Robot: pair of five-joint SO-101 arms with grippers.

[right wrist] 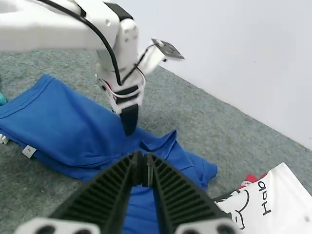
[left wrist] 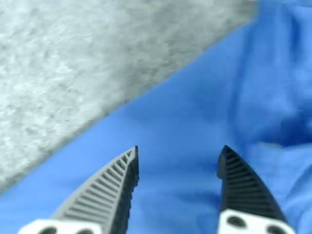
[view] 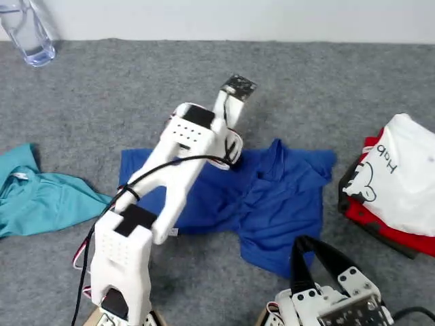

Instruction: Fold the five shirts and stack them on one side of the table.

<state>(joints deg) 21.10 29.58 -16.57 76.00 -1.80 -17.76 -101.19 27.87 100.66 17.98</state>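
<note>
I am holding my left gripper (left wrist: 180, 148) spread wide, jaws well apart with nothing between them, pointing down over the blue shirt (left wrist: 195, 112) near its far edge. I cannot tell whether the tips are touching the cloth. My right gripper (right wrist: 144, 157) is sitting raised at the near side of the table (view: 136, 88), its ribbed fingers (right wrist: 175, 192) pressed together and gripping nothing.

The blue shirt is lying rumpled and partly spread at the middle of the table. A teal shirt (view: 34, 193) is lying crumpled at one side. At the other side, a white shirt (view: 408, 183) is resting on a red shirt (view: 380, 224).

A small white tag (right wrist: 28, 151) is showing at the blue shirt's hem, too small to read. The white shirt is carrying black lettering (view: 386, 159) beside a drawn outline.
</note>
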